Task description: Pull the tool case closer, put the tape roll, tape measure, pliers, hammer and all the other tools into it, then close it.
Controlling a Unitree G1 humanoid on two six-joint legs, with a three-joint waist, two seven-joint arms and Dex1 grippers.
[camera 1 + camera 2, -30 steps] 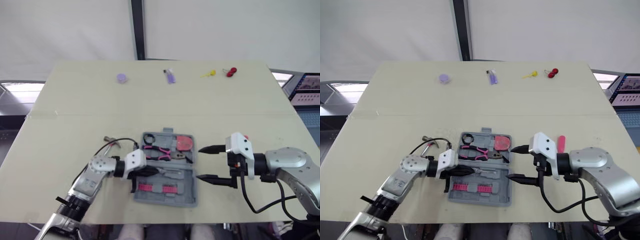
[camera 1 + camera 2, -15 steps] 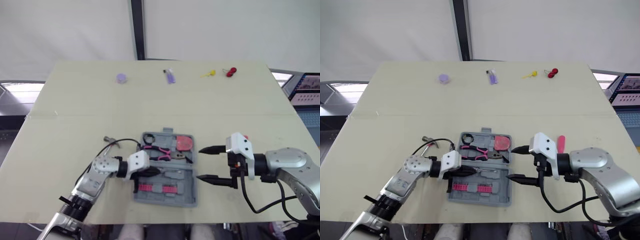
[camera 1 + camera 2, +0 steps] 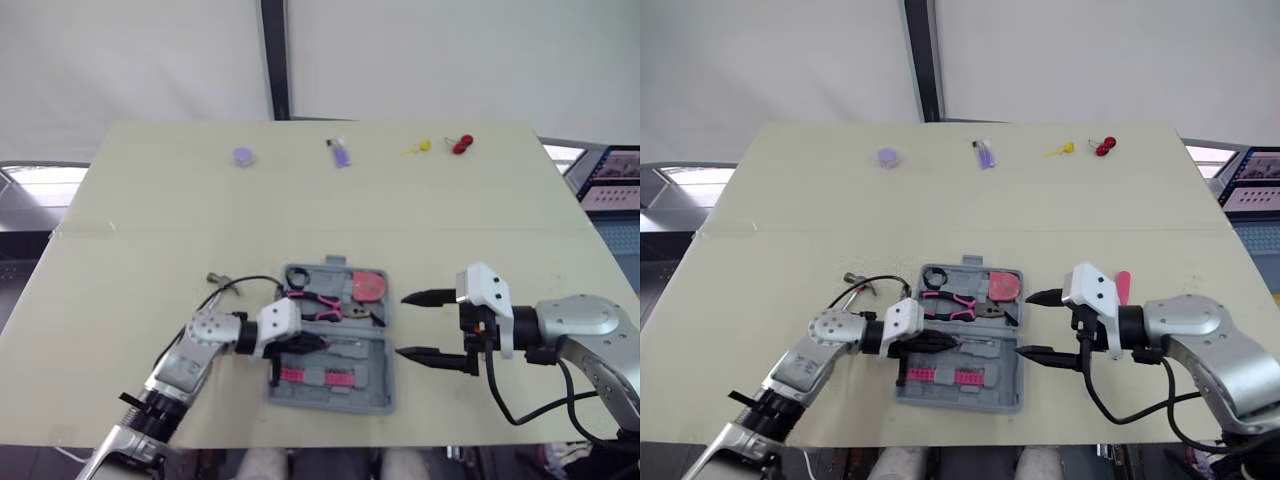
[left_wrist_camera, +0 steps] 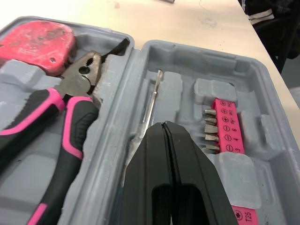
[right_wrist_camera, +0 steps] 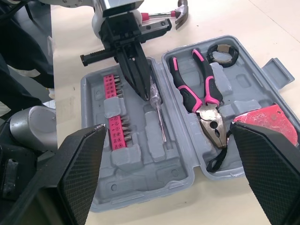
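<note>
Firstly, count one hammer (image 5: 165, 16) on the table (image 3: 150, 200), outside the one tool case (image 3: 370, 398) and at 9 o'clock of it. Find that case lying open near the front edge. Count, bedded in its trays, one tape roll (image 5: 224, 45), one pair of pliers (image 4: 79, 89), one tape measure (image 4: 33, 44), one screwdriver (image 5: 158, 112) and two pink bit strips (image 5: 111, 86). Note two grippers. See the left gripper (image 4: 163, 127) reaching in from 9 o'clock, fingers pressed flat together, tips just above the screwdriver. See the right gripper (image 3: 401, 325) at 3 o'clock, just off the case, fingers spread wide and holding nothing. Count four small items (image 3: 341, 152) in a row along the far edge at 12 o'clock. Against a second ago, see the left gripper pushed a little farther toward 3 o'clock over the case, and the right one drawn slightly toward 3 o'clock. Find case and tools unmoved.
</note>
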